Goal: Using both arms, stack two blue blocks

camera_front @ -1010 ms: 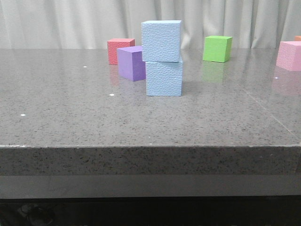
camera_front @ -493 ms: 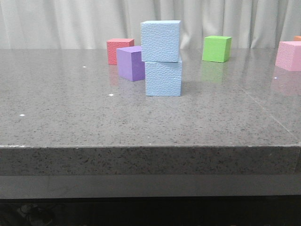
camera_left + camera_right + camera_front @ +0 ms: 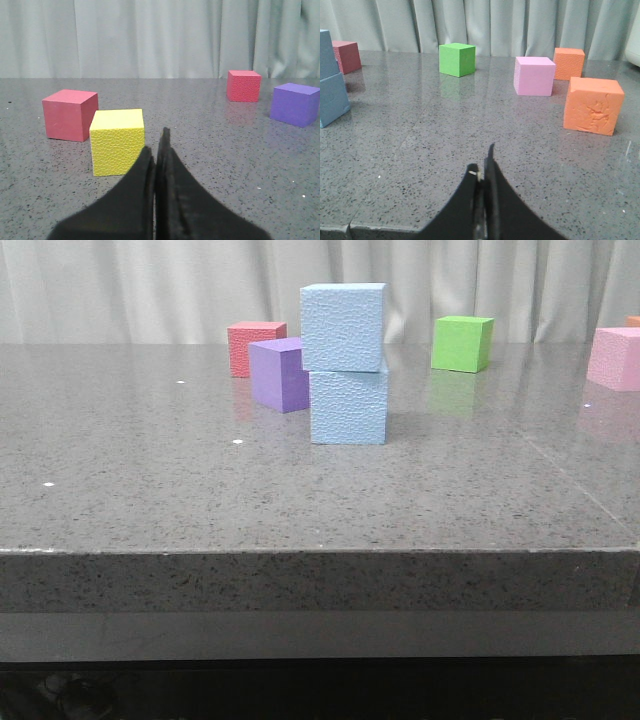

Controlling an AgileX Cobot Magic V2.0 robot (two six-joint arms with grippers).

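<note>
Now upper blue block (image 3: 342, 327) stacked on lower blue block (image 3: 348, 407); left claw (image 3: 159, 150), right claw (image 3: 485, 167) closed, empty.

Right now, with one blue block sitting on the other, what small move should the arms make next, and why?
Probably none beyond staying parked. The upper blue block rests on the lower blue block, offset slightly left but flat. The left gripper and right gripper are both shut, empty and clear of the stack, so reaching in would only risk toppling it.
</note>
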